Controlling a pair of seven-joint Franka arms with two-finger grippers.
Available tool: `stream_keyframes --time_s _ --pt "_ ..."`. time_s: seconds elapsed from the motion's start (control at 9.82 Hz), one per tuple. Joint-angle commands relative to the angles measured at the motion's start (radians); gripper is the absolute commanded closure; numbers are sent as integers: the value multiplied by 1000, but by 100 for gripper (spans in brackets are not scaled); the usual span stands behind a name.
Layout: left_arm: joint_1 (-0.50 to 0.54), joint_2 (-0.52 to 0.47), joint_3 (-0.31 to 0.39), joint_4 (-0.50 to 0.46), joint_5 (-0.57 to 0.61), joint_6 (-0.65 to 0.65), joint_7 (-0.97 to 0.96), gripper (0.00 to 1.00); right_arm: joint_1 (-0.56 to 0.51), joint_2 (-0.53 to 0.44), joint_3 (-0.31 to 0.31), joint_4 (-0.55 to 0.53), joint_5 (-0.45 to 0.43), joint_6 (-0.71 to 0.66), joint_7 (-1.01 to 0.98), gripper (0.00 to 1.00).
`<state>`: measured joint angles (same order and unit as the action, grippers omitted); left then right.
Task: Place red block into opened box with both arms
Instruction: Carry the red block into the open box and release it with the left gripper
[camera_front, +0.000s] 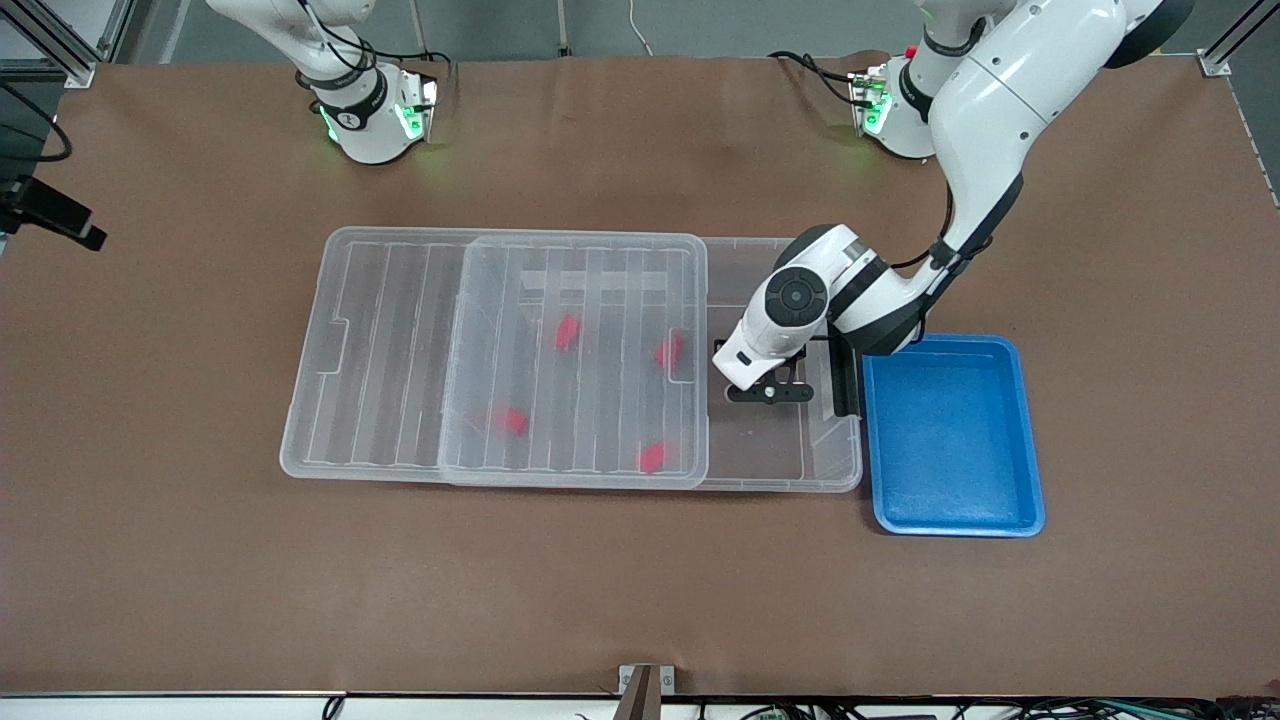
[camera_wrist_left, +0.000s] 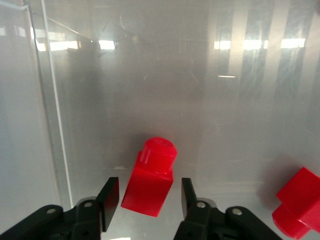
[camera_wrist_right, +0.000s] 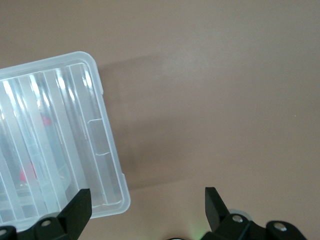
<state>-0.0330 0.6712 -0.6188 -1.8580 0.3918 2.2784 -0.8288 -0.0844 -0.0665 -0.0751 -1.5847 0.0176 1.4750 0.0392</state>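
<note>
The clear box (camera_front: 830, 470) lies mid-table with its ribbed lid (camera_front: 380, 350) slid toward the right arm's end, so the box end by the black latch bar (camera_front: 848, 385) is uncovered. My left gripper (camera_front: 768, 392) reaches down into that uncovered part. In the left wrist view the left gripper (camera_wrist_left: 149, 189) is open, and a red block (camera_wrist_left: 150, 182) stands on the box floor between its fingers with a gap on each side. A second red block (camera_wrist_left: 297, 202) lies close by. My right gripper (camera_wrist_right: 147, 196) is open and empty above bare table by a lid corner (camera_wrist_right: 107, 165).
Several more red blocks (camera_front: 567, 332) show through the lid inside the box. A blue tray (camera_front: 950, 435) sits against the box's latch end, toward the left arm's end of the table. The left arm's forearm (camera_front: 880, 300) hangs over the box's latch end and the tray's corner.
</note>
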Motion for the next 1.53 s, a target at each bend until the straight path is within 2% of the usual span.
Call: stream_keyframes --time_s 0.0,0.2,0.31,0.41,0.61,0.81,1.12,1.43 --pt "13 8 2 -4 27 1 -4 44 -5 -9 -60 -113 25 63 -163 15" --pt "13 -21 -1 -3 24 -22 -15 72 -3 -7 -66 -216 25 177 -225 64" --pt "15 -54 -1 -3 13 -25 -13 79 6 -4 -66 -278 25 232 -234 88" --pt "16 -94 -4 9 1 -61 -9 80 18 -4 -66 -376 25 351 -237 100" --pt "25 -145 -30 106 -56 -192 -4 81 63 10 -64 -496 25 517 -237 100" --pt "86 -165 -77 234 -90 -337 38 85 115 49 -60 -544 25 585 -234 100" --pt "294 -166 -212 367 -111 -474 138 88 161 118 -60 -546 25 614 -231 100" --pt "534 -176 -358 427 -100 -610 349 85 199 154 -57 -555 25 675 -232 100"
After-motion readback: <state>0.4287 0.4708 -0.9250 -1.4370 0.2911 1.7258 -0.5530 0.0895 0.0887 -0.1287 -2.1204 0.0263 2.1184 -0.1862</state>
